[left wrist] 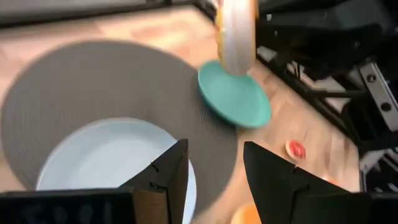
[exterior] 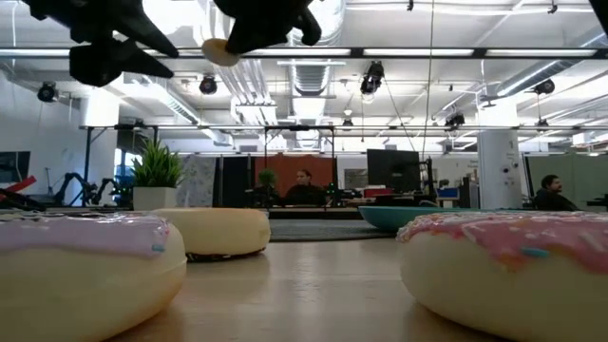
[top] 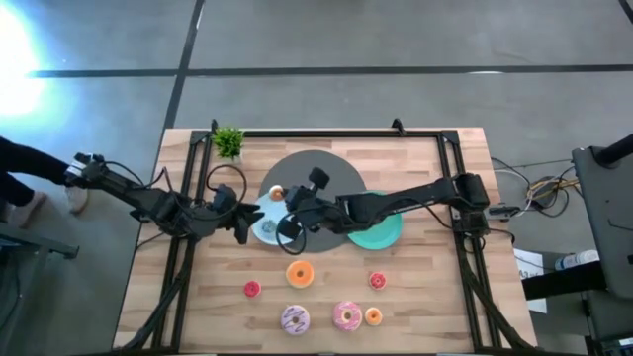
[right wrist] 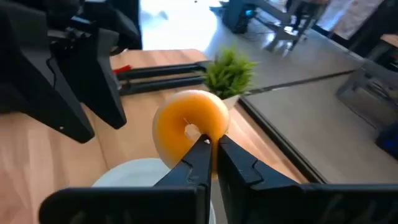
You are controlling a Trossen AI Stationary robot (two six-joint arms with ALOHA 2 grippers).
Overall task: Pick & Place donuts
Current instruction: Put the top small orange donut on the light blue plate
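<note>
An orange donut [right wrist: 189, 127] hangs above the light blue plate [top: 265, 229], with my right gripper [right wrist: 212, 149] shut on it; the gripper [top: 285, 203] is over the big grey disc [top: 321, 173]. Just left of the plate, my left gripper [left wrist: 214, 168] stands open with nothing between its fingers, seen from above as [top: 242, 222]. On the wood near the front lie another orange donut [top: 300, 274], a white-purple sprinkled donut [top: 295, 319], a pink donut [top: 347, 315], a tiny orange donut [top: 373, 316] and two tiny red donuts [top: 252, 289] [top: 377, 281]. My right gripper pinches the donut's ring [right wrist: 180, 152] between its two fingers, at the rim nearest the gripper, beside the hole. The fingers come almost level from the table's right side. The donut stands on edge beyond the fingertips, lifted clear of the plate and the disc.
A green plate [top: 384, 229] lies partly on the grey disc's right side, under my right arm. A small potted plant [top: 228, 141] stands at the far left corner. A black frame [top: 326, 133] runs along the far and side edges. There is bare wood between the front donuts.
</note>
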